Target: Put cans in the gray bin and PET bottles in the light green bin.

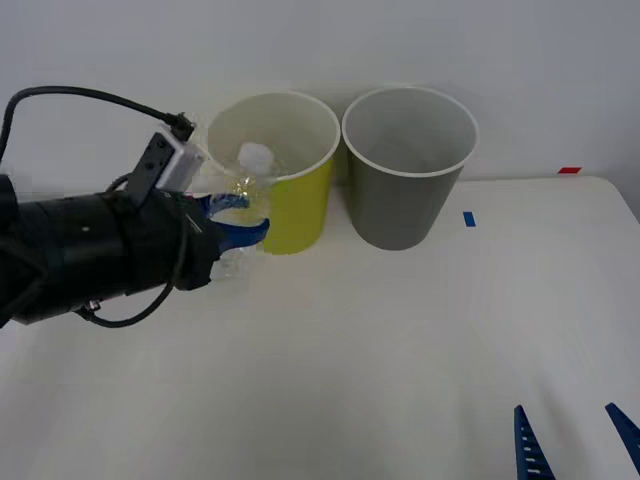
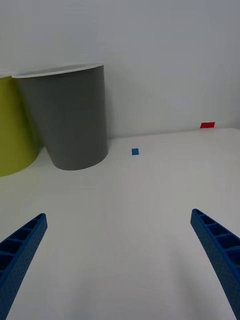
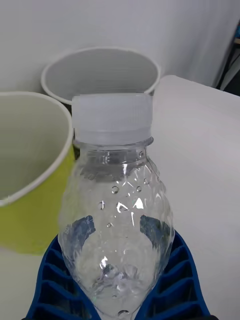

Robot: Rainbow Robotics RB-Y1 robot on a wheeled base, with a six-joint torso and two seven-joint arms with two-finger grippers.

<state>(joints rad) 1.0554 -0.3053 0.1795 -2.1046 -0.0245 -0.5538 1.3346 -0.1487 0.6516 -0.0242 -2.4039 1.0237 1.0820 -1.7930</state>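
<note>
My left gripper (image 1: 240, 218) is shut on a clear PET bottle (image 1: 245, 185) with a white cap, held in the air at the left side of the light green bin (image 1: 290, 215). In the left wrist view the bottle (image 3: 117, 210) sits between the blue fingers (image 3: 60, 280), cap pointing toward the light green bin (image 3: 30, 200) and the gray bin (image 3: 100, 70). The gray bin (image 1: 405, 190) stands just right of the green one. My right gripper (image 1: 575, 440) waits open at the table's near right edge, fingers (image 2: 22, 250) spread over bare table.
A small blue marker (image 1: 469, 218) lies on the white table right of the gray bin, and a red marker (image 1: 569, 170) sits at the table's far right edge. A white wall stands close behind the bins.
</note>
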